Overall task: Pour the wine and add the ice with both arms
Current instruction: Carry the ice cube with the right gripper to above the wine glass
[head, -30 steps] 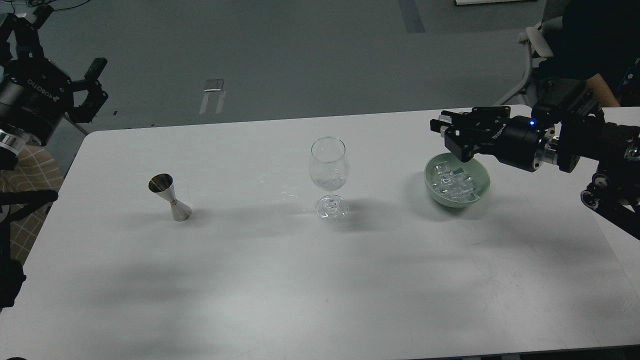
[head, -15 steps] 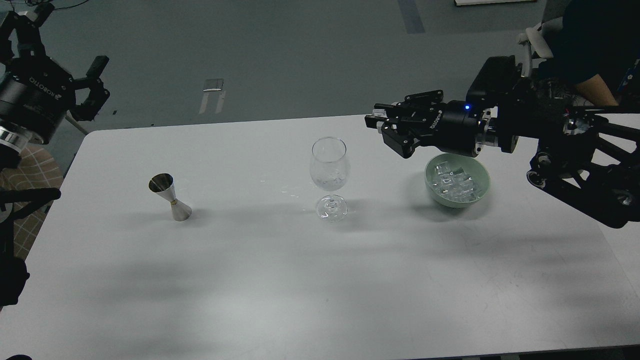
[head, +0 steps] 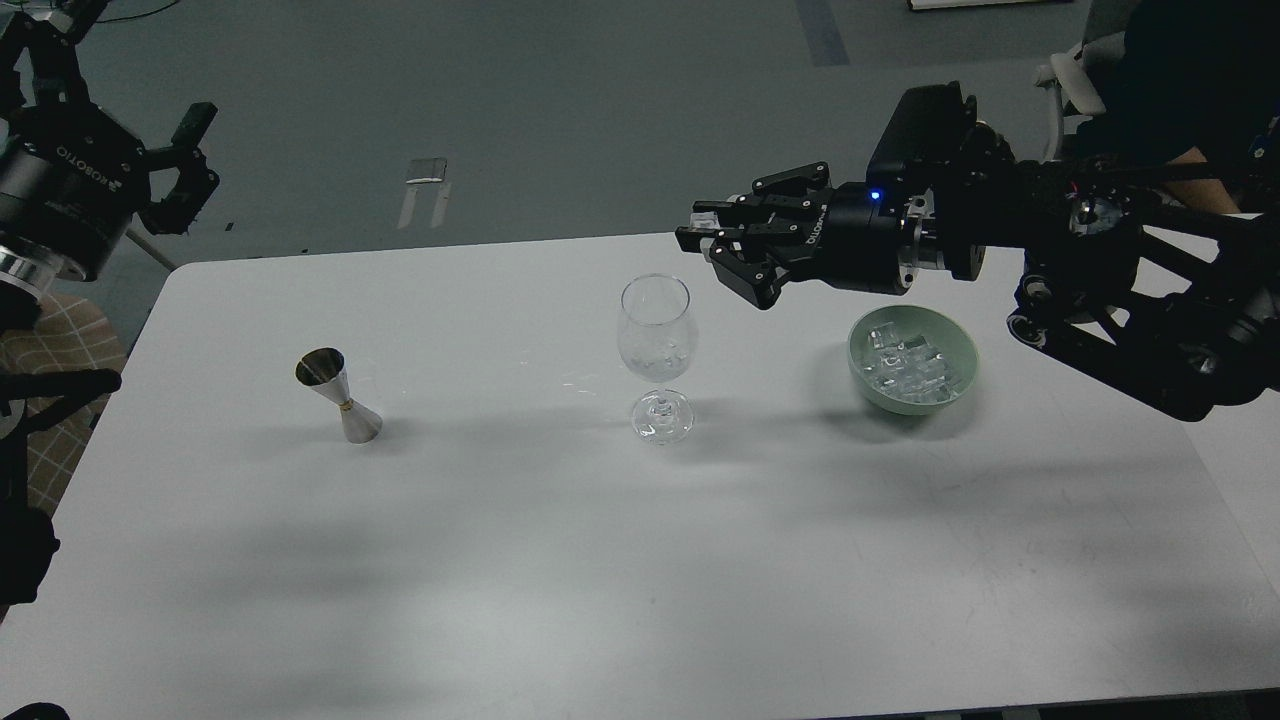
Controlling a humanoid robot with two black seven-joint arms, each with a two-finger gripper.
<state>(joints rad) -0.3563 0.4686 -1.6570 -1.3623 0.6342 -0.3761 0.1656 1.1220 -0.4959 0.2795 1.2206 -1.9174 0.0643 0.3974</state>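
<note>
The right gripper [head: 722, 250] hangs above the white desk [head: 560, 560], its jaws pointing left. Between the jaw tips sits a small pale, glassy piece that looks like an ice cube [head: 708, 215], pinched there; the jaws are nearly closed around it. Just left of and below the jaws stands the wine glass [head: 656, 356], upright, with something clear low in its bowl. Right of and below the jaws, under the wrist, sits a green bowl [head: 868, 375] holding the heap of ice [head: 908, 366]. Far to the left of these jaws, a metal measuring cup [head: 338, 394] stands on the desk. The left gripper [head: 140, 140] is raised off the desk's left edge, jaws spread wide with nothing between them.
</note>
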